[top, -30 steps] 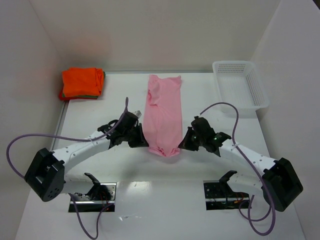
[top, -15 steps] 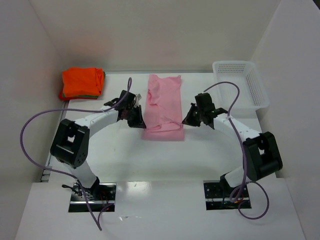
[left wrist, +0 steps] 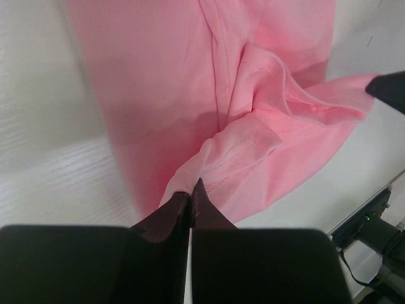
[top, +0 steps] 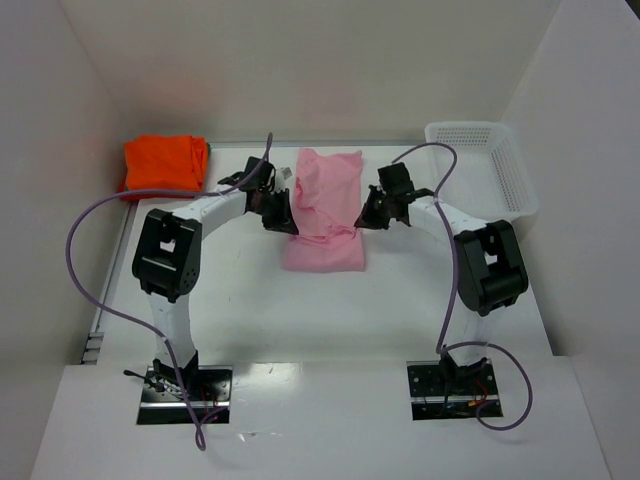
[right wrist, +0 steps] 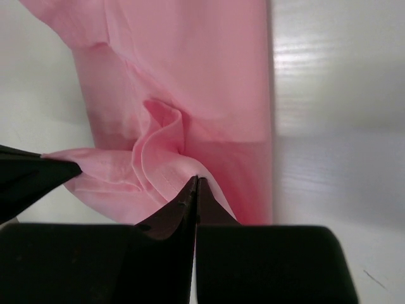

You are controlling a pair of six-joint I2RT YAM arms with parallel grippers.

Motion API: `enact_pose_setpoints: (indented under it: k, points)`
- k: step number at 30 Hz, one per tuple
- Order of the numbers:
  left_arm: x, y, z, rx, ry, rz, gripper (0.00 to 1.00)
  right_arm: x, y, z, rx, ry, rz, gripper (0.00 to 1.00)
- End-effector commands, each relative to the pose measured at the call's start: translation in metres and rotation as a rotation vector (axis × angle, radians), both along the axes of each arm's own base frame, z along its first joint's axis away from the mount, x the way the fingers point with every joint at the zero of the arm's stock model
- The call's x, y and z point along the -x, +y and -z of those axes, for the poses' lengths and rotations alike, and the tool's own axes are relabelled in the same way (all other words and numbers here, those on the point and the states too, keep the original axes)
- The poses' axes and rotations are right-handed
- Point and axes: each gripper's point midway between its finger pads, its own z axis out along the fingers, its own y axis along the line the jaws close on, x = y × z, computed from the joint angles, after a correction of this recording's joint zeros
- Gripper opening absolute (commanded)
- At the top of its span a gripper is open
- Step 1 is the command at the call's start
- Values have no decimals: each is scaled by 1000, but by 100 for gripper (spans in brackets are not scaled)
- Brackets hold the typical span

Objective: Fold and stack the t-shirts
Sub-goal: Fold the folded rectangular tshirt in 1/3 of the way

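White walls box in a white table [top: 230,290] on which two arms meet over a pale pink t-shirt [top: 322,255]. The shirt lies between the two grippers, with doubled cloth spreading flat on their near side and a narrower length running away on their far side.

The left gripper [top: 291,222] is pressed fully together on a bunched fold of the shirt's edge, and the fabric rises in a ridge straight ahead of its black fingertips [left wrist: 174,212]. The right gripper [top: 361,221] is clamped just as tight and nips the opposite edge. A curl of pink stands up just in front of its tips [right wrist: 190,199]. In each wrist view, the other gripper's dark point shows at the far end of the lifted fold.

Well out beyond the left gripper, toward the back corner, sits a folded bright orange t-shirt [top: 160,165] with a green edge [top: 207,160] at its side. Beyond the right gripper, at the opposite back corner, stands a white mesh basket [top: 480,170].
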Motion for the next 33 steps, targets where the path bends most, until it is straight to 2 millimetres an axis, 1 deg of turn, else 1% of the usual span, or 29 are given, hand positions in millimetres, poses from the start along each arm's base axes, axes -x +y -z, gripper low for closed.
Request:
enact_pose_setpoints:
  k: [1,3,4,6,7,8,9,10,11,12,13,14,15,16,17,18,19,21,22,23,24,25,27,28,29,30,31,32,33]
  points:
    - [-12,-1,-12,37,-29,46,0,-37,9,-32,-25,-125,-21,0]
    - [-16,-2,-14,35,-39,53,0,-47,12,-41,-28,-154,-27,0]
    - [-22,-4,-18,39,-52,53,0,-52,9,-40,-27,-153,-16,0]
    - [-29,-1,-19,38,-66,51,0,-58,10,-45,-25,-166,-23,0]
    - [-31,-1,-22,41,-75,51,0,-61,4,-41,-15,-160,-6,0]
    - [-36,2,-26,42,-84,40,0,-63,4,-41,-14,-157,-6,0]
    - [-38,1,-26,51,-85,45,0,-67,1,-45,-15,-166,3,0]
    - [-38,1,-26,51,-85,45,0,-67,1,-45,-15,-166,3,0]
    - [-43,4,-31,53,-97,36,0,-67,1,-45,-15,-166,3,0]
    - [-43,4,-31,53,-98,36,0,-69,-3,-50,-18,-176,13,0]
    - [-41,2,-32,63,-95,43,0,-67,-5,-46,-9,-169,19,0]
    - [-41,2,-32,63,-95,43,0,-66,-6,-49,-12,-181,19,0]
    - [-40,0,-33,76,-92,51,0,-70,-10,-50,-14,-191,28,0]
    - [-43,0,-29,77,-96,51,0,-67,-10,-47,-12,-182,28,0]
    - [-46,-3,-34,89,-113,57,0,-70,-16,-40,-7,-169,40,0]
    - [-46,-3,-21,82,-85,56,0,-68,-14,-29,-6,-146,23,0]
    - [-48,-5,-22,94,-87,63,0,-68,-14,-23,-3,-134,23,0]
    - [-52,-6,-13,92,-75,63,0,-73,-8,-23,-22,-137,6,0]
    - [-55,-7,-18,95,-88,63,0,-73,-9,-11,-11,-117,-1,0]
    - [-55,-7,-11,91,-73,63,0,-75,-7,-11,-18,-118,-7,0]
    - [-57,-8,-9,91,-72,63,1,-78,-6,-11,-19,-120,-7,0]
    - [-60,-8,-12,94,-82,63,3,-78,-6,-6,-17,-111,-7,0]
    - [-60,-7,2,75,-63,63,10,-82,-4,-6,-20,-120,-19,0]
    - [-65,-3,-2,78,-75,53,12,-85,-3,-4,-20,-119,-19,0]
    - [-65,-2,3,75,-65,53,16,-87,-2,-1,-19,-117,-19,0]
    - [-72,1,-1,80,-86,44,18,-87,-3,-1,-13,-121,-27,0]
    - [-71,1,3,78,-78,44,18,-90,-2,0,-13,-121,-27,0]
    - [-74,0,0,80,-86,44,20,-93,-1,1,-14,-123,-27,2]
    - [-75,4,5,85,-75,38,26,-96,-1,-2,-10,-136,-35,3]
